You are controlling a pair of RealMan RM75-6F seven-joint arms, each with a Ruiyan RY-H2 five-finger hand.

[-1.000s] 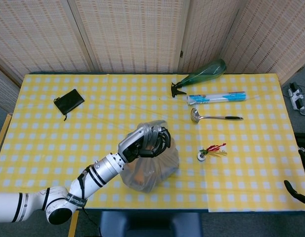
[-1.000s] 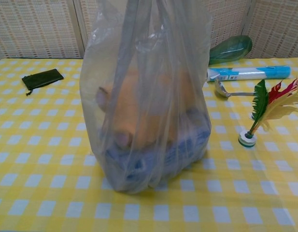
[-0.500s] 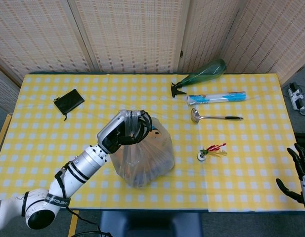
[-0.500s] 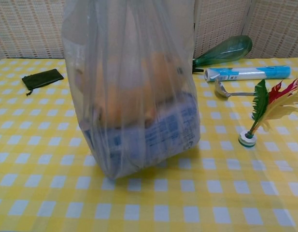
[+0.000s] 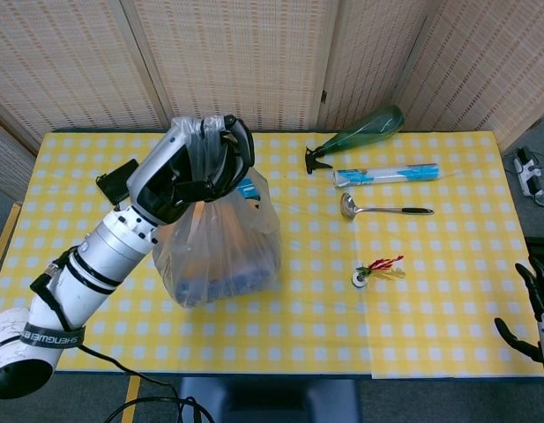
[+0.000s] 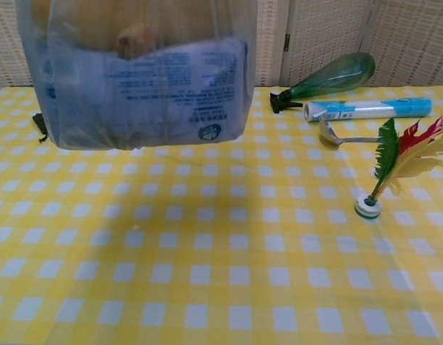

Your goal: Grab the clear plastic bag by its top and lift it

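My left hand (image 5: 197, 163) grips the gathered top of the clear plastic bag (image 5: 220, 247). The bag hangs free above the yellow checked table (image 5: 430, 291), holding an orange item and a blue-printed packet. In the chest view the bag (image 6: 146, 79) fills the upper left, with its bottom well off the cloth and its top cut off by the frame. My right hand (image 5: 529, 317) shows only at the lower right edge of the head view, fingers apart and holding nothing.
A black pouch (image 5: 115, 181) lies partly behind my left arm. At the back right lie a green spray bottle (image 5: 360, 134), a blue-and-white tube (image 5: 386, 174) and a metal ladle (image 5: 382, 210). A feathered shuttlecock (image 5: 377, 269) stands right of centre.
My left hand has risen and moved left and back with the bag's top in it. The bag has left the table and now hangs in the air.
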